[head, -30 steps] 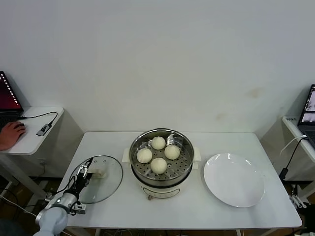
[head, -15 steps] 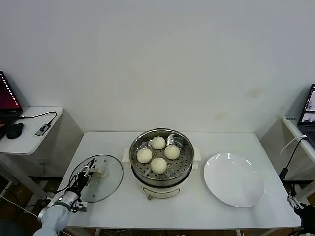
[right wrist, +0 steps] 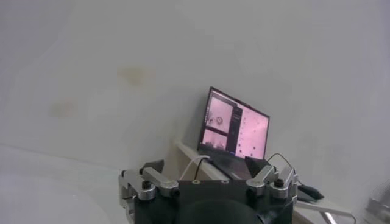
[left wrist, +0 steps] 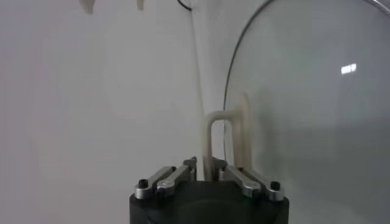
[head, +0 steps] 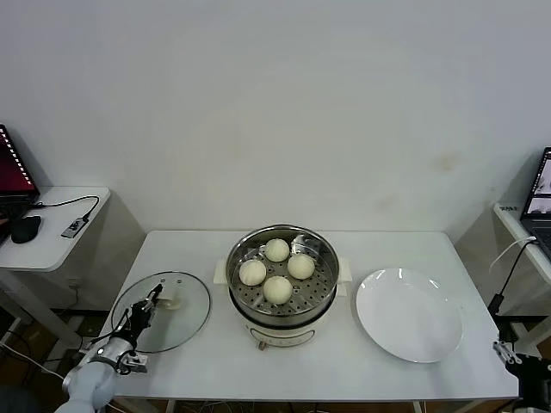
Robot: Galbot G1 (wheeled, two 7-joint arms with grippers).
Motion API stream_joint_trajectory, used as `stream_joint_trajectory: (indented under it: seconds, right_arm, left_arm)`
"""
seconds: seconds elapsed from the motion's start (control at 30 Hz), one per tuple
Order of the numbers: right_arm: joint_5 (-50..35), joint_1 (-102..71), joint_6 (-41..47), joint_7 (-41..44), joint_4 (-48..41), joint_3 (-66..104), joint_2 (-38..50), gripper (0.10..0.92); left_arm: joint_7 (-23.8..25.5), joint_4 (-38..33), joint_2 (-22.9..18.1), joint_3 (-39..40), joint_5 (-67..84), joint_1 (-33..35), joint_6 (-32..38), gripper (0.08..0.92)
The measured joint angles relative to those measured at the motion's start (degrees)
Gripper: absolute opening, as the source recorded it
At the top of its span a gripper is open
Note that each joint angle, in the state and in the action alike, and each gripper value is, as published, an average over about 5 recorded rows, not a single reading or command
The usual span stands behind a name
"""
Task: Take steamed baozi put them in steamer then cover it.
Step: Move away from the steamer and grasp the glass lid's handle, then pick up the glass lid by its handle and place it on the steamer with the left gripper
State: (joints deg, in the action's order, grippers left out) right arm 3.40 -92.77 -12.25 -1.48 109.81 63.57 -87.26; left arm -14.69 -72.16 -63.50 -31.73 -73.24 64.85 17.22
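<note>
The left gripper (head: 155, 297), lower left, has just clamped its fingers on the cream handle of the round clear glass lid (head: 176, 325). All four cream-white steamed baozi (head: 277, 289) already sit in the shiny steel steamer (head: 325, 289) at centre, so covering comes next. The right gripper (head: 502, 351), lower right, idles with fingers apart.

white table (head: 215, 361), lid (head: 185, 314), steamer (head: 280, 323), plate (head: 409, 314)

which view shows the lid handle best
The left wrist view: the cream lid handle fills its centre, with the left gripper shut on it. The head view shows it small; the right wrist view misses it.
</note>
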Motion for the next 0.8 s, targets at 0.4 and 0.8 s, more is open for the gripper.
stream_joint_trajectory:
  seconds: [0.4,0.8]
  right_arm:
    - [0.8,-1.0,-0.3,0.2,1.5,-1.5,0.1,0.823]
    - [3.0,-1.4,-1.6,0.5,1.9,-4.7,-0.2,0.823]
  left_arm:
    - [3.6,-14.5,3.2,-2.6,7.8,7.5,-7.9,0.137]
    - [11.3,-35.1,7.8,-4.0,18.9,13.3,-20.5,0.137]
